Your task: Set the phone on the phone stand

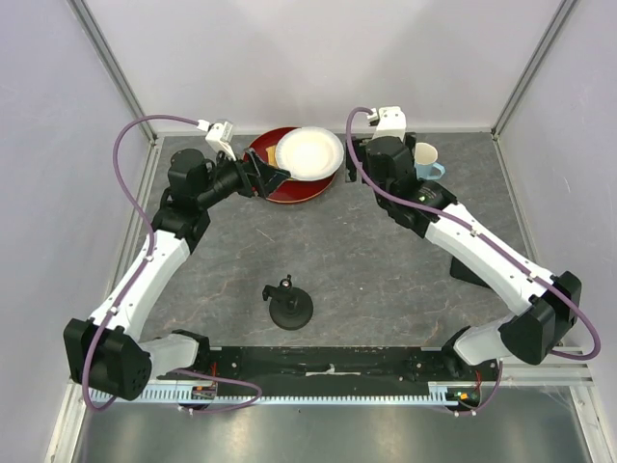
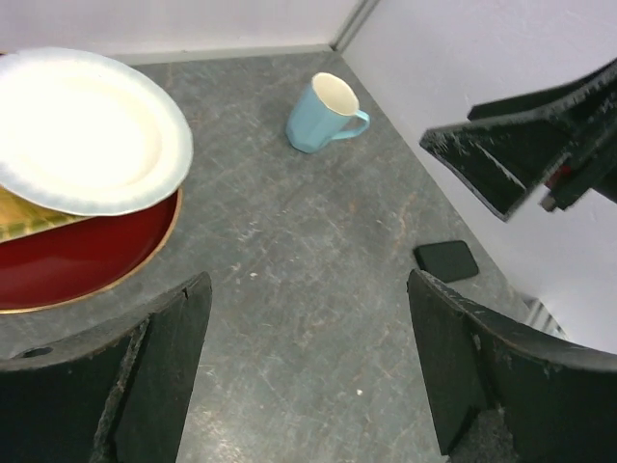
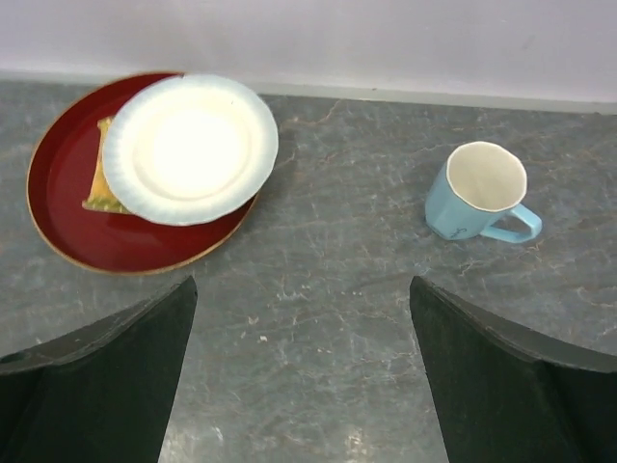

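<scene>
Honestly, nothing is getting done on this one yet. The phone [image 2: 445, 260] is lying flat on the surface [image 1: 376, 270] over on the right side, near the wall. In the overhead view it's mostly hiding under the right arm [image 1: 492, 256]. The phone stand [image 1: 289, 307] is sitting by itself near the front middle, well apart from the phone, with nothing on it.

Neither arm is holding anything. The left pincer [image 2: 308, 371] is hanging spread wide near the red tray [image 2: 87, 260]. The right pincer [image 3: 304, 381] is spread wide too, hovering toward the back and facing the tray and the blue mug [image 3: 477, 203]. So I'd say the whole job is waiting: grabbing the phone, carrying it over, setting it on the stand.

The surface is looking like a dark grey marbled mat. A white plate [image 1: 310, 152] is resting on the tray, covering something yellowish [image 3: 99, 181]. Pale plain walls [image 1: 318, 58] are boxing it all in, with metal posts [image 1: 111, 66] running up the corners.
</scene>
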`<state>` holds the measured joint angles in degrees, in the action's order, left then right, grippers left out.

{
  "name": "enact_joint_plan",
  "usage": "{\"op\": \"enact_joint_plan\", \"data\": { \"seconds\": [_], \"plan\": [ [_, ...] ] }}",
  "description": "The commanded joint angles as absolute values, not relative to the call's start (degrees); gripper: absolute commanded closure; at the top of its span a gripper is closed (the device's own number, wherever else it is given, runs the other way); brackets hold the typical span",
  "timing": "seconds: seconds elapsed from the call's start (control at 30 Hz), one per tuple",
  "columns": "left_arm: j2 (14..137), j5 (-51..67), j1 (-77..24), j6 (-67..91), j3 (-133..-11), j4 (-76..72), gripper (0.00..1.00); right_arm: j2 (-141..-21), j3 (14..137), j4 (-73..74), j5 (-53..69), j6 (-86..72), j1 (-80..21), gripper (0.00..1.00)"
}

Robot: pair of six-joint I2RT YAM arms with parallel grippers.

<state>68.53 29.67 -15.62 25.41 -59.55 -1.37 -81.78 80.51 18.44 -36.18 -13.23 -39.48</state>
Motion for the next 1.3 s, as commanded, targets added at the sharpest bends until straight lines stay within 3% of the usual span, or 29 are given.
{"op": "enact_joint_plan", "data": {
  "seconds": [0.0,0.17,0.37,0.63,0.97,1.27],
  "plan": [
    [69.3,26.0,-15.2,21.4,-61.7,1.0,0.12,-80.7,82.4,22.7,-24.1,-5.9,-39.4,0.02],
    [70.1,26.4,-15.3,22.3,-61.8,1.1,0.13,-82.3,82.0,26.3,-3.0,2.1,-40.2,0.02],
    [70.6,24.2,-15.2,22.5,-62.0,2.5,0.13,-82.7,80.9,30.1,9.1,12.8,-49.0,0.02],
    [70.8,23.8,-15.2,22.7,-62.2,2.8,0.14,-86.5,83.2,30.1,9.6,9.8,-58.8,0.02],
    [70.5,21.7,-14.9,23.1,-62.5,4.1,0.14,-84.9,82.7,30.8,13.0,8.1,-61.7,0.02],
    [70.8,21.7,-14.2,23.5,-62.5,4.2,0.14,-86.3,85.1,33.1,7.5,4.2,-67.7,0.02]
  ]
}}
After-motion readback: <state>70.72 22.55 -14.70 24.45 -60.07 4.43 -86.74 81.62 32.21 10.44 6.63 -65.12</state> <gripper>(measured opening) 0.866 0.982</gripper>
